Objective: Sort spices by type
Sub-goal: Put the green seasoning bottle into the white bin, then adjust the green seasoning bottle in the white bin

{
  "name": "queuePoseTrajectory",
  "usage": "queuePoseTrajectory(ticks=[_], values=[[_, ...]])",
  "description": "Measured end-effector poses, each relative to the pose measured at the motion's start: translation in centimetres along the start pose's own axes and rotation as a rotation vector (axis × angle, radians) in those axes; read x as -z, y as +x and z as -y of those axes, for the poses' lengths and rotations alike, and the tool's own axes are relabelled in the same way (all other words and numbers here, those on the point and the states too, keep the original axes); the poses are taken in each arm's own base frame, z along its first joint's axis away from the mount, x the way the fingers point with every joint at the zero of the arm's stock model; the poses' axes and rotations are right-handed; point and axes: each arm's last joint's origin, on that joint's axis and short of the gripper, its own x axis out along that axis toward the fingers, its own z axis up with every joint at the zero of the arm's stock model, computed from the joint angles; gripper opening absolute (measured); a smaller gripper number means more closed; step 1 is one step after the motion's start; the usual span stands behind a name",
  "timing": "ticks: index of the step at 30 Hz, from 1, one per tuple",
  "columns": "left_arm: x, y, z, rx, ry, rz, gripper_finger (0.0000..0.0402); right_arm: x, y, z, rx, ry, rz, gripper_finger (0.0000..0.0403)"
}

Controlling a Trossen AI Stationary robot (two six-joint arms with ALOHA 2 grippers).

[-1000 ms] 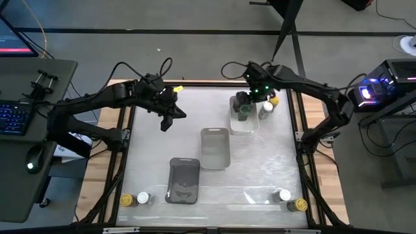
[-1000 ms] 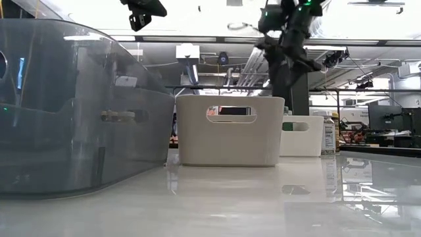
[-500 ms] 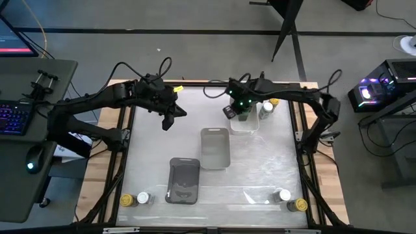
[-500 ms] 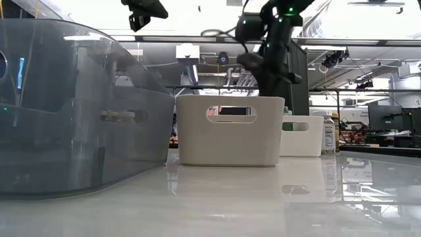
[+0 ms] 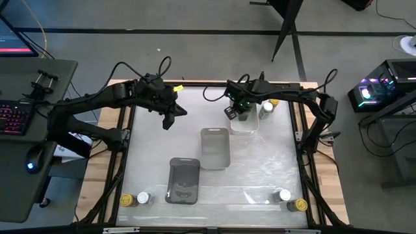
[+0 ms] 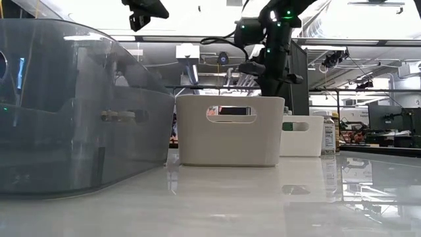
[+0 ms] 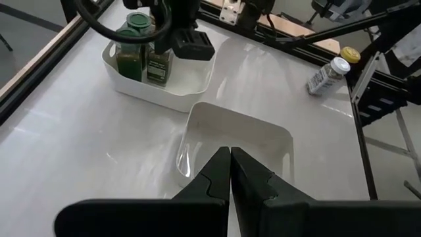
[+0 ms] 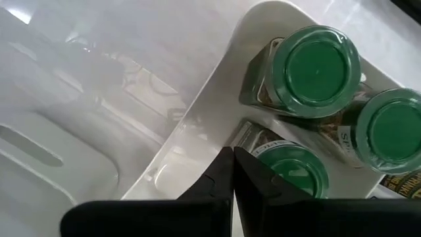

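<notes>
Over the white tray (image 5: 244, 123), the right pincer (image 5: 238, 112) – closed, empty – partly hides 3 green-lidded jars (image 8: 318, 68).

Three jars (image 8: 319, 66) standing in the far tray (image 5: 244, 125), two jars (image 5: 266, 108) just beside it, middle tray (image 5: 215, 147) at table centre, near tray (image 5: 184, 180) in front, jar pairs at both front corners (image 5: 134, 199).
</notes>
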Motion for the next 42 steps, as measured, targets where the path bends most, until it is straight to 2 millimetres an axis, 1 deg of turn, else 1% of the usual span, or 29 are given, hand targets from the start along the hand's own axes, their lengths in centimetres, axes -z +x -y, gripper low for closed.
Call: queuePoseTrajectory(ticks=[6, 10, 13, 17, 19, 25, 29, 36, 42], values=[[0.0, 0.0, -0.1, -0.017, -0.001, 0.002, 0.0000, -0.4, -0.1, -0.2, -0.024, 0.007, 0.036, 0.0001], [0.0, 0.0, 0.0, -0.017, 0.000, 0.002, 0.0000, -1.8, -1.2, -0.1, -0.062, 0.027, 0.115, 0.0000], [0.0, 0.0, 0.0, -0.017, 0.000, 0.002, 0.0000, -2.8, -1.3, 1.0, -0.055, 0.071, 0.139, 0.0000], [0.0, 0.0, 0.0, -0.018, 0.000, 0.003, 0.0000, -3.6, -0.7, 2.4, -0.032, 0.109, 0.135, 0.0000], [0.0, 0.0, 0.0, -0.018, -0.001, 0.003, 0.0000, -4.0, -0.5, 2.8, -0.014, 0.123, 0.155, 0.0000], [0.0, 0.0, 0.0, -0.019, -0.008, 0.000, 0.0000, -4.2, 0.0, 4.4, 0.054, 0.154, 0.119, 0.0000], [0.0, 0.0, -0.1, -0.018, -0.008, 0.000, 0.0000, -4.4, 0.5, 4.9, 0.072, 0.162, 0.100, 0.0000], [0.0, 0.0, -0.1, -0.019, -0.008, 0.000, 0.0000, -4.4, 0.8, 5.0, 0.069, 0.153, 0.088, 0.0000], [0.0, 0.0, -0.1, -0.019, 0.004, -0.001, 0.0000, -4.0, 0.8, 5.0, 0.070, 0.142, 0.044, 0.0000]])
